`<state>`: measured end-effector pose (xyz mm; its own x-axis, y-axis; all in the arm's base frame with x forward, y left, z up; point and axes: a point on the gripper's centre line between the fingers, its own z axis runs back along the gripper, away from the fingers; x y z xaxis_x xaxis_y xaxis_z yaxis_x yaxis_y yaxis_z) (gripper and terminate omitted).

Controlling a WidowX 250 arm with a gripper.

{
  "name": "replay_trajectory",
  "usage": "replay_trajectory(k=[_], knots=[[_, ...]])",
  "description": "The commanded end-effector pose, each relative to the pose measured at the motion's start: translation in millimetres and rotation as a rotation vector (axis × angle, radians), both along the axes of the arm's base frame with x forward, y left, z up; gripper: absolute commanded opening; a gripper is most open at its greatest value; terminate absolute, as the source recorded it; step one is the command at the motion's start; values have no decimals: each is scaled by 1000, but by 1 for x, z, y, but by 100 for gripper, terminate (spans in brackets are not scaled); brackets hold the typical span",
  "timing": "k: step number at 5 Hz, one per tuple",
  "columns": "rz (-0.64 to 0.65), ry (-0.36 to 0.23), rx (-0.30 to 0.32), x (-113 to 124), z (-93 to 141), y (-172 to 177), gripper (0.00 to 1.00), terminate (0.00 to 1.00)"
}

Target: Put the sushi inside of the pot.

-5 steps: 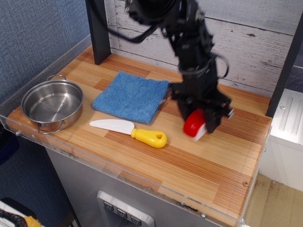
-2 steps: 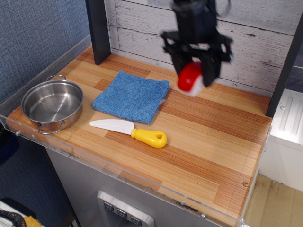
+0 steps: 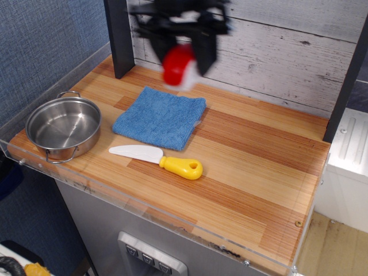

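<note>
My gripper [image 3: 180,60] is shut on the sushi [image 3: 178,66], a small red-topped piece with a white base. It holds it high in the air above the far edge of the blue cloth [image 3: 160,117], and the image there is blurred by motion. The pot [image 3: 63,127], a shallow shiny steel one with two wire loop handles, stands empty at the table's left front, well to the left of and below the gripper.
A white toy knife with a yellow handle [image 3: 157,159] lies in front of the cloth. A dark post [image 3: 120,37] stands at the back left. A clear plastic rim [image 3: 138,208] runs along the table's front and left edges.
The gripper lifted the sushi from the table at the right, then carried it up and leftward to above the cloth's far edge.
</note>
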<state>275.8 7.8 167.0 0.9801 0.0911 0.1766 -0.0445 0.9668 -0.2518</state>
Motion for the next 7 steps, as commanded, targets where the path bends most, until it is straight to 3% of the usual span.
replay_trajectory(k=[1, 2, 3, 5, 7], knots=[[180, -44, 51, -25, 22, 56, 0, 0], [263, -37, 61, -38, 16, 79, 0, 0], [298, -27, 107, -48, 5, 99, 0, 0], [373, 9, 123, -45, -25, 134, 0, 0], [393, 48, 178, -37, -50, 148, 0, 0]])
